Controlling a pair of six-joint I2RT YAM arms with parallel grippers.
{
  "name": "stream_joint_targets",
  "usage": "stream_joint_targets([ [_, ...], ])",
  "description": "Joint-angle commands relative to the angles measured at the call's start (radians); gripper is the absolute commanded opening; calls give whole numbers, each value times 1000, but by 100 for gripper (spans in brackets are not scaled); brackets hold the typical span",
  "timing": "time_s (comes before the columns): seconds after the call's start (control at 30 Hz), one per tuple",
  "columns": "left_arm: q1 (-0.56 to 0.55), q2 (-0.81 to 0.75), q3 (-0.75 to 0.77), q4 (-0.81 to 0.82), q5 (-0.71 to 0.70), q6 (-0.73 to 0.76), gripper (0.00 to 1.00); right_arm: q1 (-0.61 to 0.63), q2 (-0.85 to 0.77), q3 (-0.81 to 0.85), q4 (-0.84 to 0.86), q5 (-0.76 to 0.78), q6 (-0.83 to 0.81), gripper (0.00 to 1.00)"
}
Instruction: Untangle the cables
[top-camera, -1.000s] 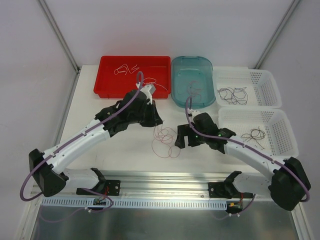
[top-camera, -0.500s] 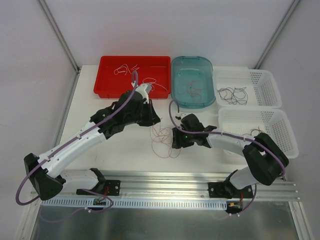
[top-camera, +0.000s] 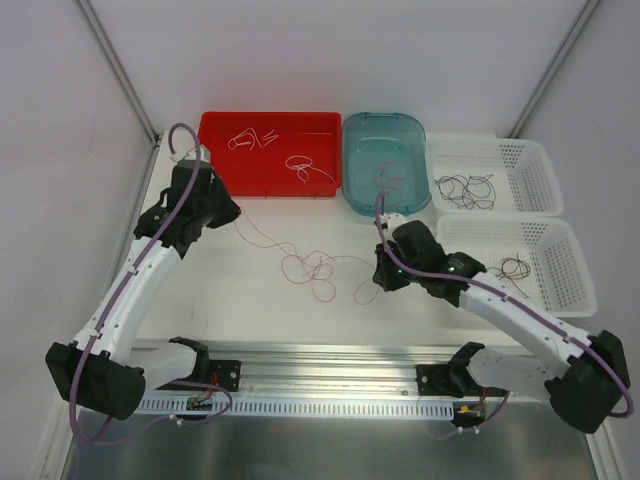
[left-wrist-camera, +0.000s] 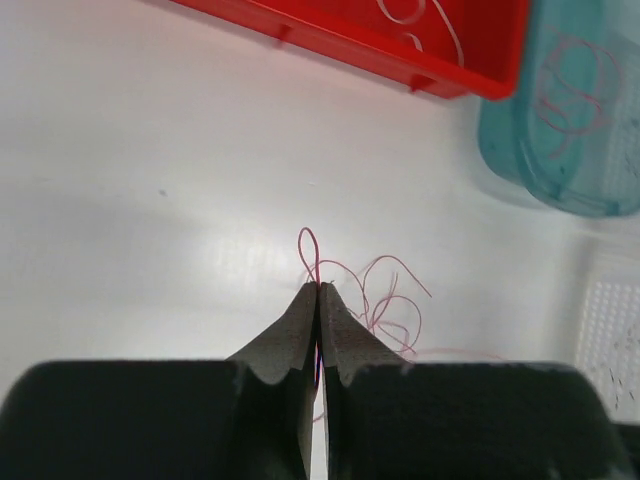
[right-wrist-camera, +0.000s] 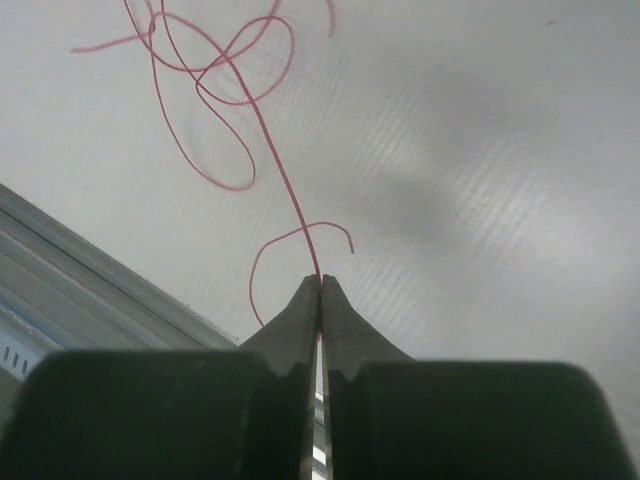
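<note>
You find no text, label, brand, number or sign that can be read in any of the three views

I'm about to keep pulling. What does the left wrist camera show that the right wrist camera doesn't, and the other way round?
Only the left wrist view shows the red tray with a white cable in it, the teal tub holding red strands, and a corner of a white basket.

Only the right wrist view shows the metal rail along the table edge.

Both show a pincer shut on a thin red cable, the left pincer and the right pincer, with a loose red tangle on the white table beyond the tips.
</note>
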Motion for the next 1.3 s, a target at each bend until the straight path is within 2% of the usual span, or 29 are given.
stream_joint_targets([
  [0.0,147,-22,-14,-53,-20,78,0,-34,-161,126,-235,108,-87,1],
  [0.17,302,-21,-37,-80,-23,127,0,-148,-339,298,-412,142,-140,1],
  [0.33,431,-2,-52,-99,-35,158,0,-242,-394,501,-536,168,-194,1],
  [0.47,563,27,-80,-104,-69,170,0,-259,-394,645,-584,217,-233,1],
  [0.63,661,74,-107,-100,-162,144,0,-263,-396,714,-605,255,-237,1],
  [0.73,724,130,-115,-97,-144,118,0,-262,-411,765,-610,298,-248,1],
  [0.9,732,162,-135,-68,-32,124,0,-263,-390,805,-612,251,-257,1],
  [1.1,715,127,-169,-42,87,155,0,-262,-345,696,-552,159,-231,1],
  [1.23,603,99,-160,-38,127,184,0,-263,-306,651,-526,100,-210,1],
  [1.27,538,87,-155,-38,140,196,0,-263,-299,654,-515,88,-205,1],
])
